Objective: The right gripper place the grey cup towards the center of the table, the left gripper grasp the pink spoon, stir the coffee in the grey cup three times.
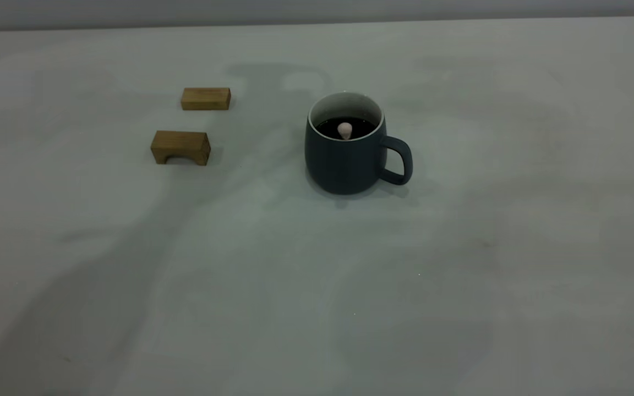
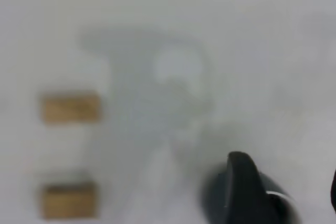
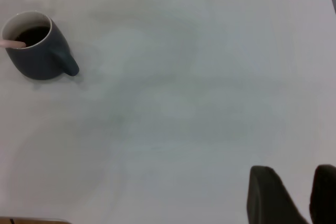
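Your dark slate-grey mug (image 1: 350,157) is sitting mid-counter, pink spoon (image 1: 344,130) resting in coffee; both hands are empty.

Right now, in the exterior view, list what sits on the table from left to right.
Arched wooden block → flat wooden block → cup of coffee with the pink spoon standing in it; the cup's handle points right.

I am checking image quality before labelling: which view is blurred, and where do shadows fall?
Left wrist view is out of focus: wooden blocks look smeared. Exterior view is sharp, with broad arm shadows on the table around the grey cup. Right wrist view is evenly lit.
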Robot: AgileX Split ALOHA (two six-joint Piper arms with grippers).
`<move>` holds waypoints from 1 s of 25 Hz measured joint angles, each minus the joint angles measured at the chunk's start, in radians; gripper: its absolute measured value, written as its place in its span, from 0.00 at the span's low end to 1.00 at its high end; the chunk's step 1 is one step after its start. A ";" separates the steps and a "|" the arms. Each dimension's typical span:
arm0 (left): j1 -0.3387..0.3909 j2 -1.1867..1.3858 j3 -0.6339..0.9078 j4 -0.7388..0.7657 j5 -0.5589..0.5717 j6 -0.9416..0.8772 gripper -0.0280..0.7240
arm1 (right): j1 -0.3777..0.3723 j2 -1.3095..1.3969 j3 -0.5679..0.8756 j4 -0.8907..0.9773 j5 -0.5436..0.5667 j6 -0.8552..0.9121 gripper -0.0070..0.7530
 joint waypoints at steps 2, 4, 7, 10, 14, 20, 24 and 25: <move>0.002 -0.061 0.062 0.053 0.000 0.058 0.65 | 0.000 0.000 0.000 0.000 0.000 0.000 0.32; 0.004 -0.133 0.169 0.101 0.000 0.128 0.65 | 0.000 0.000 0.000 0.000 0.000 0.000 0.32; 0.006 -0.267 0.406 0.163 0.000 0.187 0.65 | 0.000 0.000 0.000 0.000 0.000 0.000 0.32; 0.006 -0.445 0.715 0.223 0.000 0.147 0.65 | 0.000 0.000 0.000 0.000 0.000 0.000 0.32; 0.007 -0.707 1.094 0.322 0.000 -0.001 0.65 | 0.000 0.000 0.000 0.000 0.000 0.000 0.32; 0.007 -1.125 1.568 0.277 0.000 -0.043 0.65 | 0.000 0.000 0.000 0.000 0.000 0.000 0.32; 0.041 -1.401 1.766 0.260 0.000 -0.038 0.65 | 0.000 0.000 0.000 0.000 0.000 0.000 0.32; 0.069 -1.457 1.799 0.252 -0.001 -0.031 0.65 | 0.000 0.000 0.000 0.000 0.000 0.000 0.32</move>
